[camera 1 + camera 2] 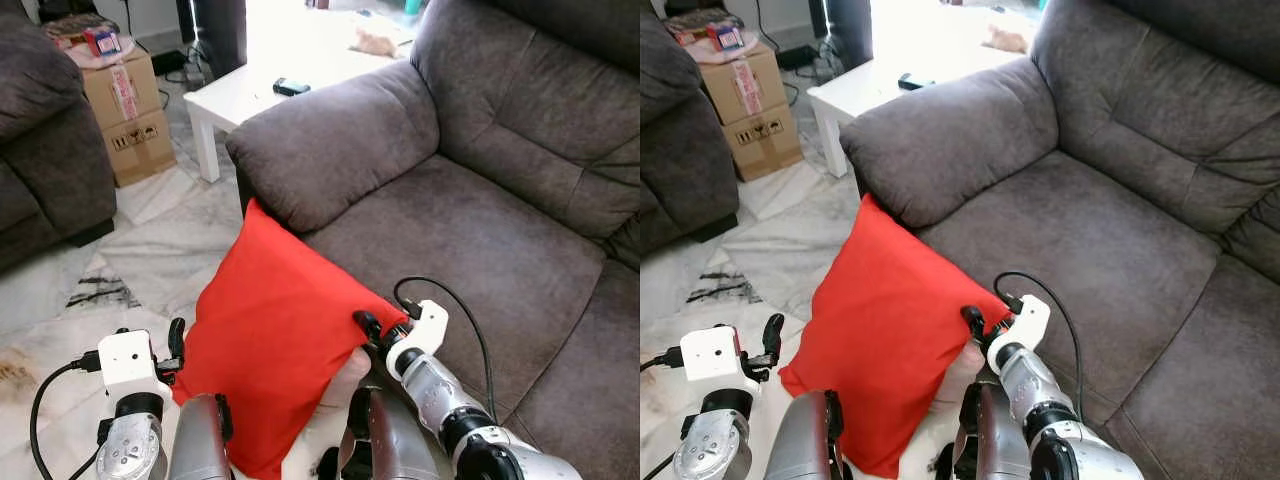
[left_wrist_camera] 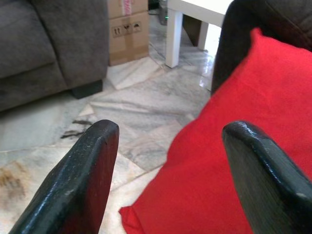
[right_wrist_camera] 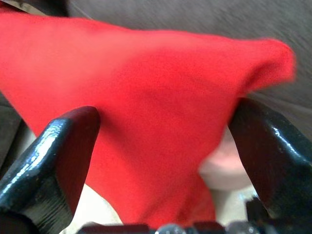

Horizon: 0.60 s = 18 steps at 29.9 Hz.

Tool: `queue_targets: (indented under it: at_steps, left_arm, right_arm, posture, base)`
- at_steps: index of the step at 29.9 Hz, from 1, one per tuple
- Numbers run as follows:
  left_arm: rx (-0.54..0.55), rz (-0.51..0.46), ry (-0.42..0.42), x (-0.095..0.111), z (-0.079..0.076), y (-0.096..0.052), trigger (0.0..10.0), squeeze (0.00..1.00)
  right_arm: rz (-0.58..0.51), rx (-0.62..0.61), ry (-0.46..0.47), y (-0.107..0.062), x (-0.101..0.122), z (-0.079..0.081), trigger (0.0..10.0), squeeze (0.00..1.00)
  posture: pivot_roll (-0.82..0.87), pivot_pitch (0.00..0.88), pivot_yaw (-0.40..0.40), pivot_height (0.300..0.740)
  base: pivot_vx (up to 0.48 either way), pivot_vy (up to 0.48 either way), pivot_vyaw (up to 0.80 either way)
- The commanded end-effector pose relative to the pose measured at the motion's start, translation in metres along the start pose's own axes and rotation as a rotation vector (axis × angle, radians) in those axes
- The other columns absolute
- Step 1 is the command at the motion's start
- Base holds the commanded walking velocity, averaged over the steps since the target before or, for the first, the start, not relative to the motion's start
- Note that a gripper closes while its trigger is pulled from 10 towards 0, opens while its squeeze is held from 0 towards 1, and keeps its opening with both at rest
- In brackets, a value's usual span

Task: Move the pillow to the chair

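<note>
Red pillow at the front edge of the grey chair

The chair [image 1: 480, 210] spreads wide, and the pillow [image 1: 270, 350] leans against its front by the armrest. The right gripper [image 3: 161, 146] has its jaws apart around one pillow corner; the left gripper [image 2: 165, 165], jaws apart, sits beside the pillow's other edge.

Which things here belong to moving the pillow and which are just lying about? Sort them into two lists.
Part of the job:
- red pillow
- grey chair, where the pillow goes
- right gripper, at the pillow's right corner
- left gripper, open at the pillow's left edge

Just lying about:
- white table
- cardboard box
- dark sofa on the left
</note>
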<state>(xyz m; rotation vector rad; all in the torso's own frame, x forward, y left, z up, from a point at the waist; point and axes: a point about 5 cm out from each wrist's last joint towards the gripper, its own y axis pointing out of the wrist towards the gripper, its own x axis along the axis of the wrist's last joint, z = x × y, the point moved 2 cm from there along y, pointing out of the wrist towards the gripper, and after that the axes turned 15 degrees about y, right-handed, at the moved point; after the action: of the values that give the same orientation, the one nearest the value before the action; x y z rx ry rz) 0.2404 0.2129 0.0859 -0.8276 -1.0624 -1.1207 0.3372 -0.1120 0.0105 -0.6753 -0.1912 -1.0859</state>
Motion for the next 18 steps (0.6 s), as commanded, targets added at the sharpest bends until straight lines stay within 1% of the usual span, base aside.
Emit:
queue_targets:
  at_steps: [1, 4, 10, 18]
  left_arm:
    - [-0.023, 0.008, -0.007, 0.001, -0.005, -0.002, 10.0, 0.00]
    - [-0.026, 0.005, -0.012, 0.003, -0.006, -0.001, 10.0, 0.00]
    - [-0.034, 0.001, -0.017, 0.005, -0.008, 0.002, 10.0, 0.00]
    - [-0.045, -0.002, -0.019, 0.006, -0.011, 0.004, 10.0, 0.00]
  right_arm:
    - [-0.055, 0.013, 0.000, 0.000, 0.013, 0.003, 10.0, 1.00]
    - [-0.070, 0.024, 0.007, 0.000, 0.017, 0.005, 10.0, 1.00]
    - [-0.102, 0.015, 0.004, -0.003, 0.026, -0.001, 10.0, 1.00]
    - [-0.092, 0.010, 0.014, -0.005, 0.021, -0.007, 10.0, 1.00]
  posture:
    - [0.21, 0.208, -0.157, 0.578]
    - [0.21, 0.204, -0.156, 0.578]
    - [0.21, 0.192, -0.152, 0.578]
    - [0.21, 0.189, -0.149, 0.578]
  base:
    - [0.000, 0.000, 0.00]
    - [0.000, 0.000, 0.00]
    - [0.000, 0.000, 0.00]
    - [0.000, 0.000, 0.00]
